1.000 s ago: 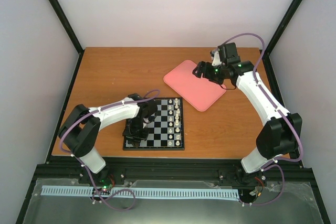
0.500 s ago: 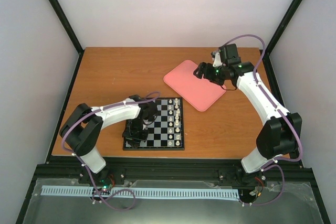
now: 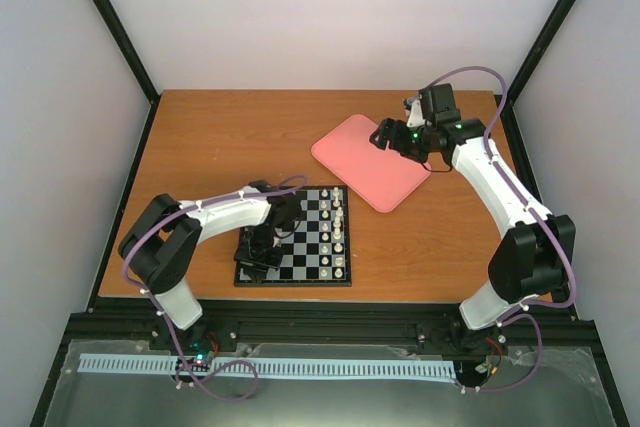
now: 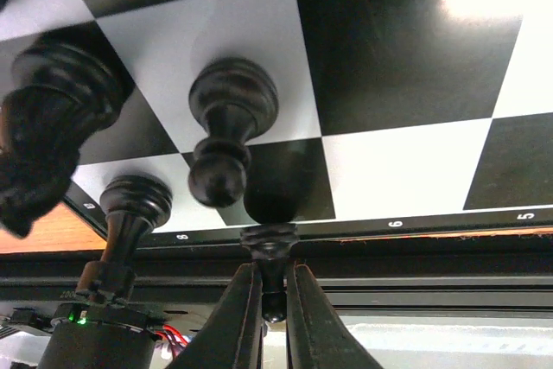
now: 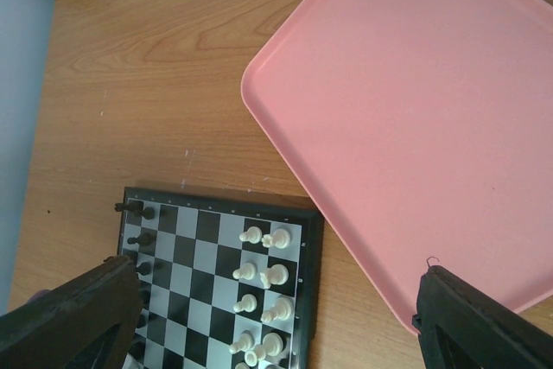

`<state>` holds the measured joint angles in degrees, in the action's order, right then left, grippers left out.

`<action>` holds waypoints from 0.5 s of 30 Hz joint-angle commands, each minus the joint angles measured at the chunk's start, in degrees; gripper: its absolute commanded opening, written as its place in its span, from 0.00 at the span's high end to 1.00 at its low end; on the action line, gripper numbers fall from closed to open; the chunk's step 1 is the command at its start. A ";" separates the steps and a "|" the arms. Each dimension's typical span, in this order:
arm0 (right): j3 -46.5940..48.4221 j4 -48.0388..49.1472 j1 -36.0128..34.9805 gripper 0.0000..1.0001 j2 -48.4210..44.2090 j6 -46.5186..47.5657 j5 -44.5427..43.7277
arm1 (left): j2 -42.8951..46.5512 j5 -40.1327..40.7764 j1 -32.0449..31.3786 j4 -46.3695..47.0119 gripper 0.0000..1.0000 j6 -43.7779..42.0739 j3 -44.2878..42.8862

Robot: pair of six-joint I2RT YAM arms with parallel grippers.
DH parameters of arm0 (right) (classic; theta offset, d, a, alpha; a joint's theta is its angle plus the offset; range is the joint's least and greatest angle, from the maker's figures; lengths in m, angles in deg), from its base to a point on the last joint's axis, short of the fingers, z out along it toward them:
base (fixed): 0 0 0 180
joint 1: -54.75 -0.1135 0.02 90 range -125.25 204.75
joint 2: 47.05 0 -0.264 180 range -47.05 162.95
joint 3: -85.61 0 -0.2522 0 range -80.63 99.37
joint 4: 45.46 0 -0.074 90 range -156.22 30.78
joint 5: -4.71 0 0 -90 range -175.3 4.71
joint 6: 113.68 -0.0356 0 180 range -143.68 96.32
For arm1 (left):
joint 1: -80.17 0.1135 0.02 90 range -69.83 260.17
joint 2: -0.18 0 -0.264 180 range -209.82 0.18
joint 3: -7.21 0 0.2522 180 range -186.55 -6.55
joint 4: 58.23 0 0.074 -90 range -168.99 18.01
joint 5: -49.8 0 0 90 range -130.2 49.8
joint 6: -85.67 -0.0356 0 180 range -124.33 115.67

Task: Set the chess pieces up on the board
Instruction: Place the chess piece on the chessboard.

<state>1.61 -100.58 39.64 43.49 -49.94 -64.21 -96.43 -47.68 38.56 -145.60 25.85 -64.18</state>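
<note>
left gripper (image 4: 272, 276): closed tight on one black chess piece (image 4: 271, 244), at the edge row of the board (image 3: 300, 281)
other black pieces (image 4: 229, 136): standing just beside it (same corner)
right gripper (image 3: 385, 135): jaws wide, holding nothing, over the pink tray (image 3: 365, 162)

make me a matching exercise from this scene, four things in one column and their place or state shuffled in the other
1 left gripper
2 right gripper
3 pink tray
4 white pieces

A open, above the pink tray
B on the table, beside the board
C shut on a black piece
D on the board's right-hand columns, top view

Pairs: 1-C, 2-A, 3-B, 4-D
</note>
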 commanded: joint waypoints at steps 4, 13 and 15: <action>-0.43 0.84 0.78 0.00 -0.90 0.91 0.53 | -2.06 2.72 -0.67 0.91 0.99 -1.34 -2.99; -0.43 0.89 1.00 0.00 -0.55 1.07 0.90 | -2.82 3.53 -0.67 0.49 0.99 -1.70 -3.26; -0.46 0.93 0.99 0.00 -0.50 1.12 0.98 | -2.64 3.67 -0.67 0.45 0.99 -1.74 -3.04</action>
<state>1.57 -100.52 40.12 43.49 -49.57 -63.65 -98.34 -45.45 38.56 -145.99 25.26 -66.56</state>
